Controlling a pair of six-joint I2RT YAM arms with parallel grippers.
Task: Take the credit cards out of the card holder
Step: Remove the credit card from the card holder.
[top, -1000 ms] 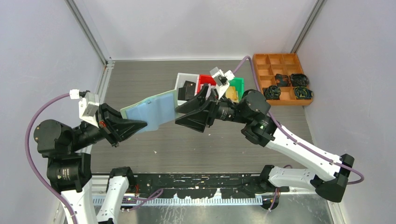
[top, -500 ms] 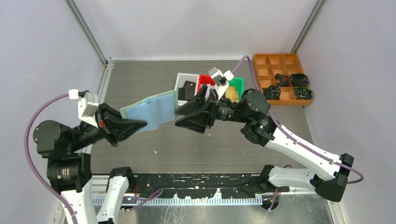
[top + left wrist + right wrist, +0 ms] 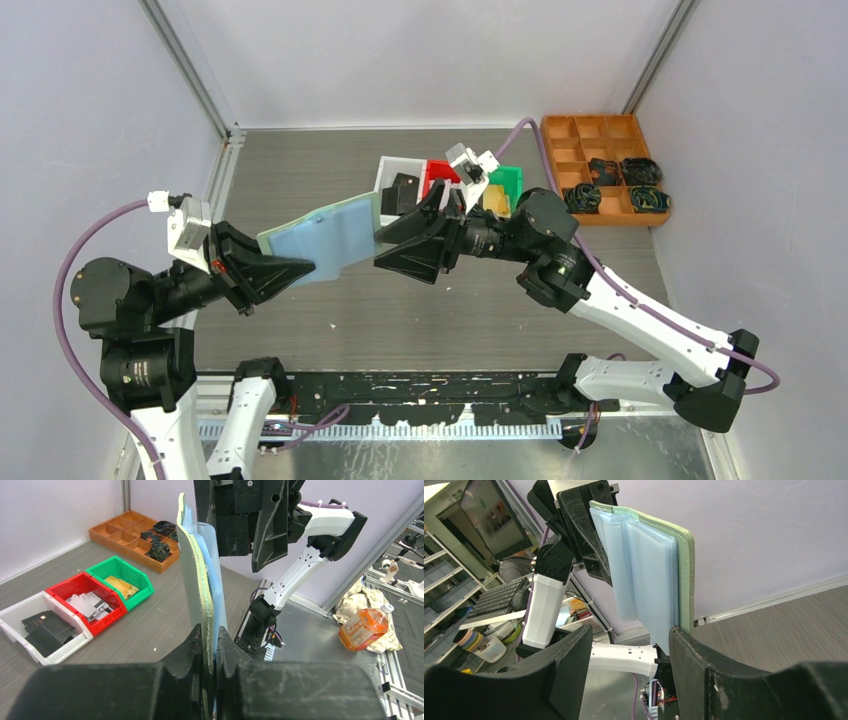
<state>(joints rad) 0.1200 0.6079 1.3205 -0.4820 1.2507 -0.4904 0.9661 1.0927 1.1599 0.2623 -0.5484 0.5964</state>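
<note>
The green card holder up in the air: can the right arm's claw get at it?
Probably yes. The right gripper is open, its fingers near the free edge of the card holder, nothing between them. The left gripper pinches the opposite end, holding it aloft.

grey table (image 3: 330, 300) bears a white bin (image 3: 56, 654), red bin (image 3: 102, 624), green bin (image 3: 139, 596) and orange tray (image 3: 560, 152)

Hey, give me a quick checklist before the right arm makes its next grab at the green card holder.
1. Left gripper shut on the card holder: ok.
2. Right gripper open: ok.
3. Card holder's free edge between the right jaws: not yet.
4. Any card in the clear pockets: cannot tell.
5. Card holder held up off the table: ok.
</note>
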